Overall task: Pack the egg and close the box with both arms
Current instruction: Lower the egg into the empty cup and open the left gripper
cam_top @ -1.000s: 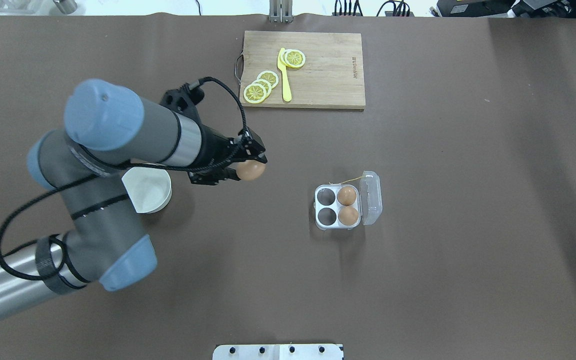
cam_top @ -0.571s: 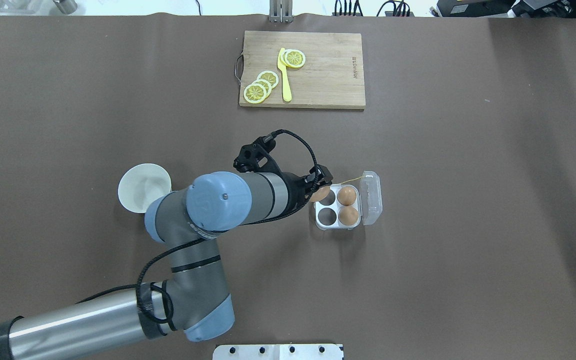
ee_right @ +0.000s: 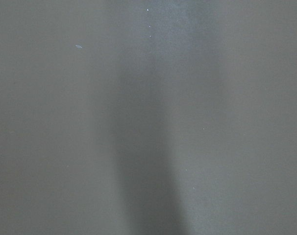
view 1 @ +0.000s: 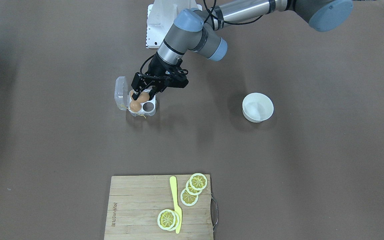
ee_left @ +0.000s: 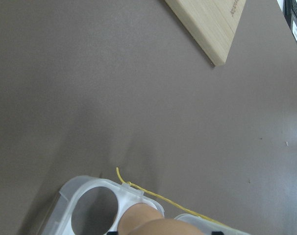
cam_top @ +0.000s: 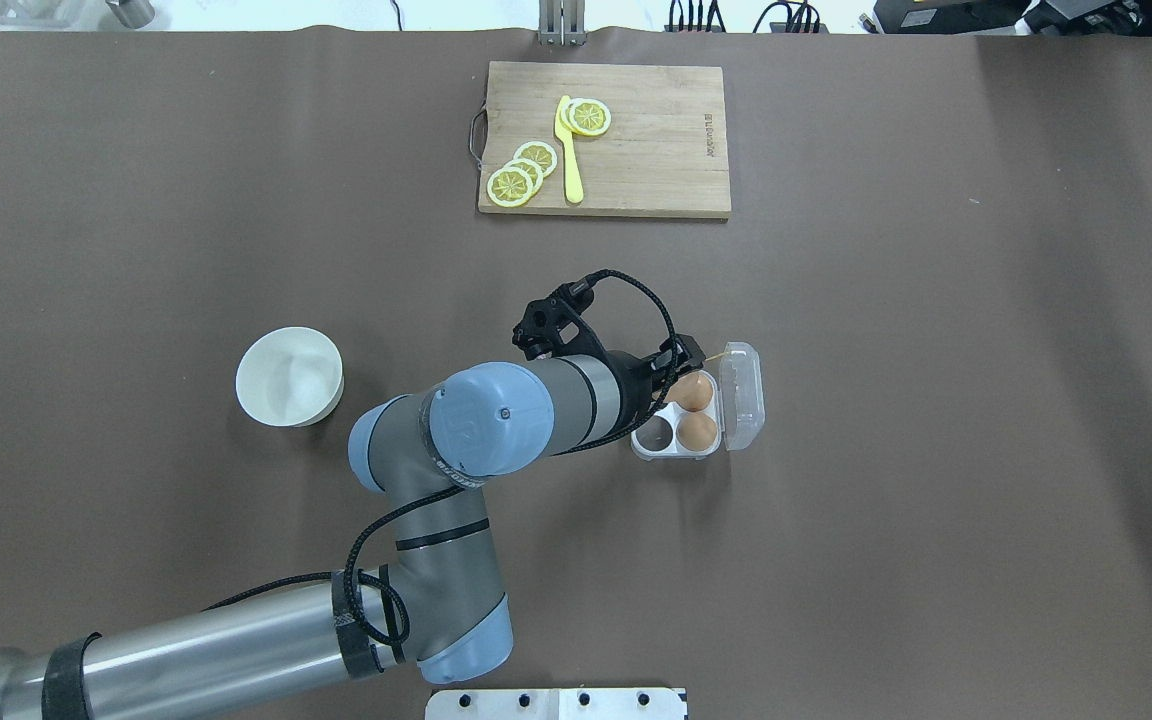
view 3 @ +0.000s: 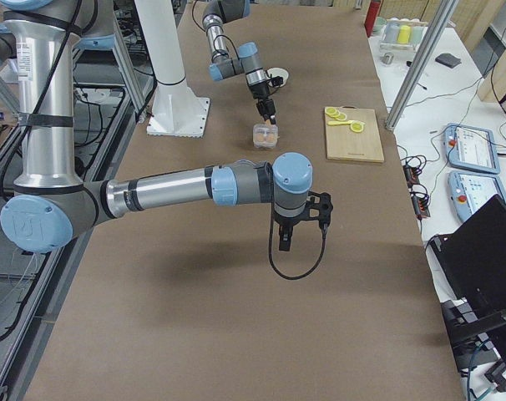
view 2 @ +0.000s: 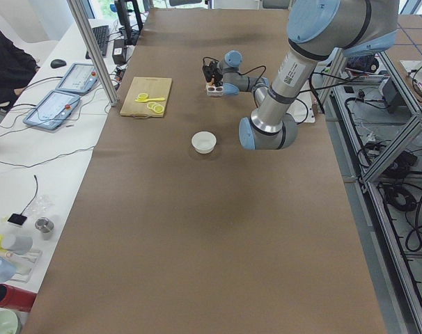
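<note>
The clear four-cell box (cam_top: 676, 454) stands mid-table with its lid (cam_top: 742, 395) open to the right. Two brown eggs (cam_top: 697, 430) lie in its right-hand cells, and the near left cell (cam_top: 653, 432) is empty. My left gripper (view 1: 142, 96) is shut on a third egg (view 1: 143, 97) and holds it just above the box's far left cell. The left wrist view shows this egg (ee_left: 153, 224) at its bottom edge, an empty cell (ee_left: 94, 211) and the yellow string (ee_left: 138, 188). My right gripper (view 3: 285, 238) hangs over bare table far from the box. I cannot tell whether it is open.
A white bowl (cam_top: 289, 376) stands to the left of the box. A wooden cutting board (cam_top: 636, 150) with lemon slices (cam_top: 514, 183) and a yellow knife (cam_top: 568, 150) lies at the table's far side. The white base stand (view 1: 160, 23) is at the robot's edge.
My left arm has carried the egg to the right, from beside the bowl to above the box. The bowl is now uncovered. The box and its two eggs have not moved.
</note>
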You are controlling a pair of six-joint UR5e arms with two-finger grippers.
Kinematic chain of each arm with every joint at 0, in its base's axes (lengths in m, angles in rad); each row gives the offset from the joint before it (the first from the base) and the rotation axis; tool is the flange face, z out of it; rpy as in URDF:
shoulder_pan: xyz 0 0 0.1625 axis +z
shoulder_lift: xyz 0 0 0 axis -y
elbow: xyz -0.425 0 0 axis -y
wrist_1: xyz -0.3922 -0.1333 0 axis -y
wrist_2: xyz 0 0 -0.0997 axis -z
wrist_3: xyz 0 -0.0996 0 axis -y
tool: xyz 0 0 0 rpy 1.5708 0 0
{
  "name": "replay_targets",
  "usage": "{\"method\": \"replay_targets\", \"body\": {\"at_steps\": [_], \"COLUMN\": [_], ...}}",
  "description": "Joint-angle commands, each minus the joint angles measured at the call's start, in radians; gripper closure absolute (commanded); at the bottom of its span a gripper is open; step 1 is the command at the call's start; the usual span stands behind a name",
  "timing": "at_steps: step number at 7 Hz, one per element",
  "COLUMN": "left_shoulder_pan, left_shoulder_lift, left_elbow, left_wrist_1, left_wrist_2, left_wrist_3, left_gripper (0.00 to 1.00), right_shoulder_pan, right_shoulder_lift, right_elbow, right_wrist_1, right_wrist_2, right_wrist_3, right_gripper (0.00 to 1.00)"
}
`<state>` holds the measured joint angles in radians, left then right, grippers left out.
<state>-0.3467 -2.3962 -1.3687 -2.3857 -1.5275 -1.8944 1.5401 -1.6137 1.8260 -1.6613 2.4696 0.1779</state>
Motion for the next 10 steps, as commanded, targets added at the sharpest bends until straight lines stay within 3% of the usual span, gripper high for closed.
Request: {"method": "replay_targets", "body": {"at_steps": [1, 3, 4, 5, 8, 10], "left_shoulder_pan": [0.002, 0.009, 0.009, 0.009, -0.008, -0.096], "left_shoulder_lift": [0.02, 0.017, 0.02, 0.022, 0.087, 0.088], "left_elbow": [0.0, 0.0, 0.0, -0.006, -0.122, -0.225], "left_wrist_1": [0.002, 0.002, 0.002, 0.003, 0.041, 0.22], "left_wrist_2": [-0.025, -0.023, -0.026, -0.026, -0.097, -0.215], "left_wrist_3": [0.003, -0.003, 0.004, 0.006, 0.006, 0.008], "left_gripper": [1.0, 1.0, 0.16, 0.02, 0.01, 0.01], "right_shoulder_pan": [0.0, 0.0, 0.0, 0.0, 0.0, -0.002], "right_shoulder_lift": [-0.002, -0.008, -0.008, -0.006, -0.006, 0.005], "right_elbow": [0.001, 0.001, 0.001, 0.001, 0.001, 0.004], "right_wrist_1": [0.0, 0.001, 0.001, 0.001, 0.0, 0.009], "right_wrist_2": [0.0, 0.0, 0.0, 0.0, 0.002, 0.076], "right_wrist_3": [0.0, -0.001, -0.001, -0.001, 0.0, 0.006], "right_gripper": [0.0, 0.0, 0.0, 0.0, 0.0, 0.0]}}
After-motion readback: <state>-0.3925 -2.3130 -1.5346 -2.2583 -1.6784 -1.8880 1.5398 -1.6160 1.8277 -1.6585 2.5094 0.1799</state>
